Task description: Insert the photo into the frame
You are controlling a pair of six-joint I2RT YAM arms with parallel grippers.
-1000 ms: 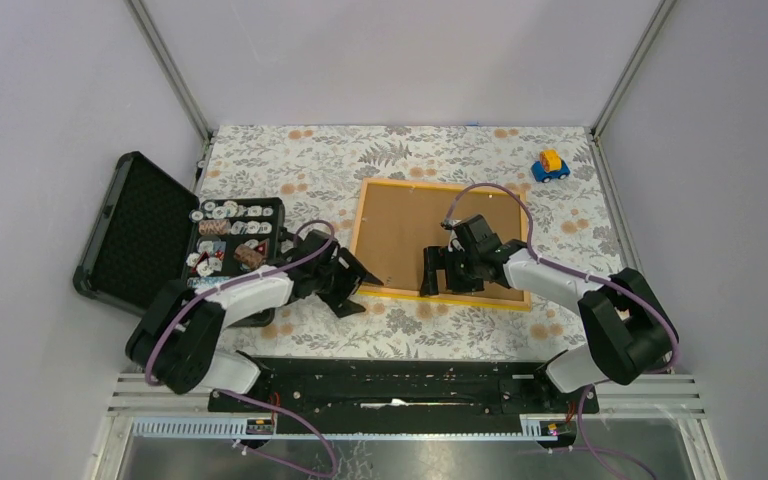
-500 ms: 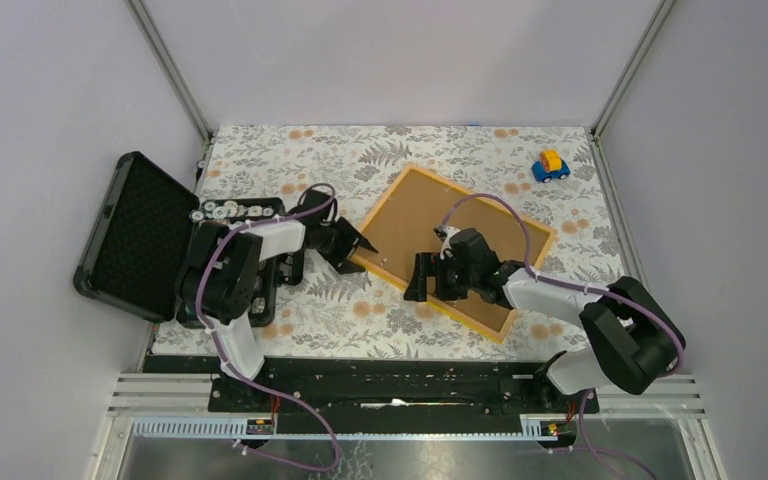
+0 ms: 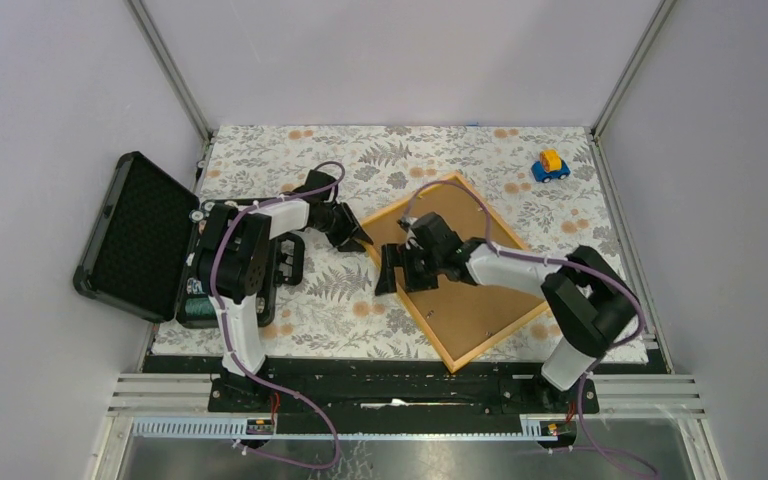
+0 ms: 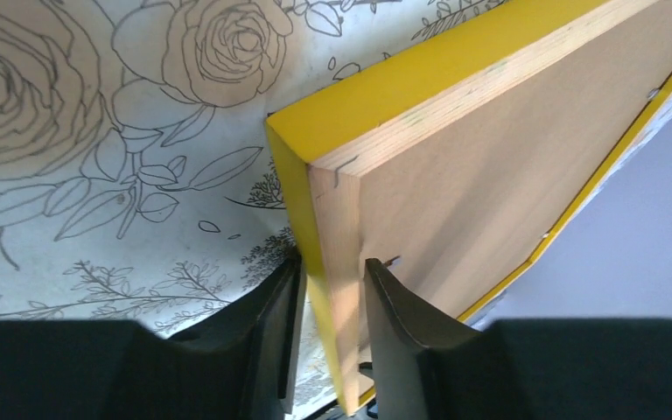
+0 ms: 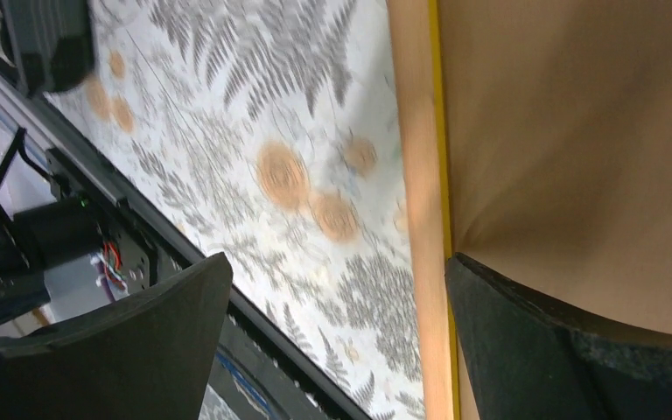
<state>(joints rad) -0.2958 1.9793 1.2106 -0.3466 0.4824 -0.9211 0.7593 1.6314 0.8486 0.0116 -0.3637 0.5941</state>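
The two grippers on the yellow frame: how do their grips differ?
The left gripper is closed, pinching an edge of the frame. The right gripper is spread wide, one finger on the brown backing, the other over the tablecloth. Both sit near the same frame corner.

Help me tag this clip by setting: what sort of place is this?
Likely a robot test cell: bare walls, metal corner posts, and two robot arms bolted to a cloth-covered table.

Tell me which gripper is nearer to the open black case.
Left. The left gripper clamps the frame near its corner, on the side toward the case; the right gripper, open, sits farther away, straddling the frame's edge.
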